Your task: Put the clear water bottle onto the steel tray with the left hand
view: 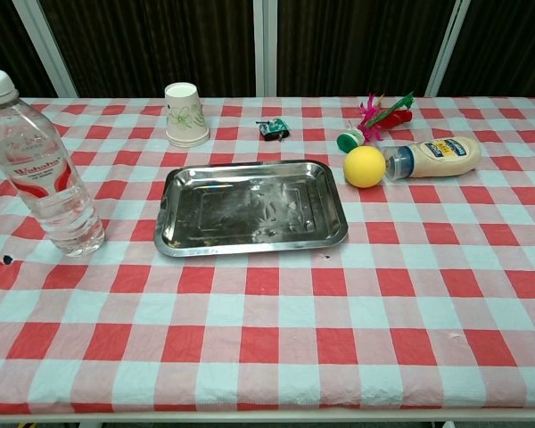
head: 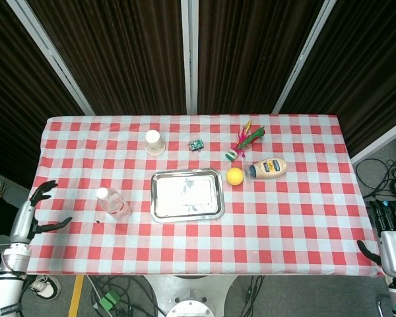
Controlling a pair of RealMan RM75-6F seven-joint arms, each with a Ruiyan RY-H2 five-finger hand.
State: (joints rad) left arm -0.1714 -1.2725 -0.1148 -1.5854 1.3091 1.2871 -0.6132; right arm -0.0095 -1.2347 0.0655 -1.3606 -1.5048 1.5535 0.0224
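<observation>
Robot hand (head: 25, 221) apart from bottle (head: 113, 203)

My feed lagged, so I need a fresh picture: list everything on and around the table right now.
water bottle: 1, clear with white cap, upright, left of tray
tray: 1, steel, table centre, bare
paper cup: 1, white, upside down, behind tray
ball: 1, yellow, right of tray
squeeze bottle: 1, cream, lying beside ball
shuttlecock: 1, pink and green feathers, behind ball
small item: 1, green and black, far centre
tablecloth: 1, red and white check
left hand: off table's left edge, fingers apart
right hand: off the right corner, holds nothing
</observation>
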